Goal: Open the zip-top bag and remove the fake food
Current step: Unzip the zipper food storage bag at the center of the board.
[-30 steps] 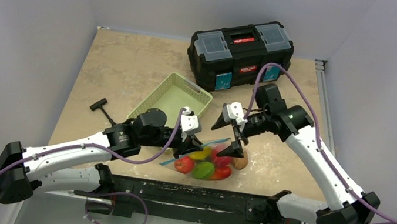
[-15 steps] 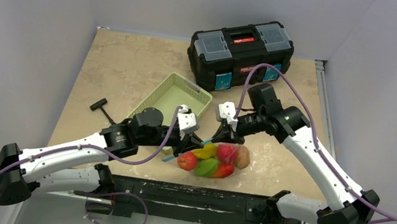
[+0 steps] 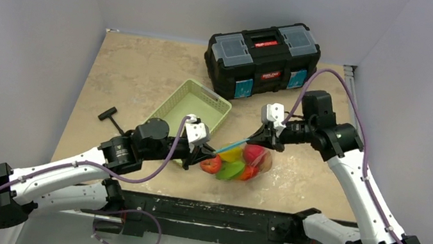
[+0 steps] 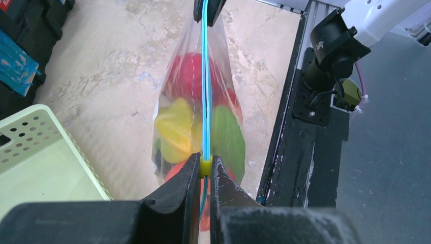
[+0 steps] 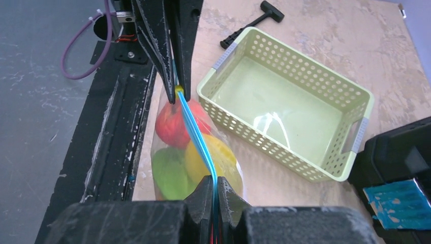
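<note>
The zip-top bag [image 3: 235,162] hangs from its teal-blue zip strip [image 3: 235,145], which is stretched taut between both grippers near the table's front. My left gripper [image 3: 201,151] is shut on the yellow slider [image 4: 205,165] at the strip's left end. My right gripper [image 3: 261,140] is shut on the strip's other end [image 5: 213,180]. The fake food sits inside the clear bag: red [image 4: 187,76], yellow [image 4: 174,129] and green [image 4: 226,138] pieces. The strip looks closed along its whole length.
A pale green lattice basket [image 3: 194,107] stands just behind the left gripper. A black toolbox [image 3: 263,58] is at the back. A black T-handled tool [image 3: 111,120] lies left of the basket. The black base rail [image 3: 207,212] runs along the near edge.
My right gripper has shut on the far end of the zip strip and drawn right. The left arm drew back left, so the strip is now taut and the bag lifted.
</note>
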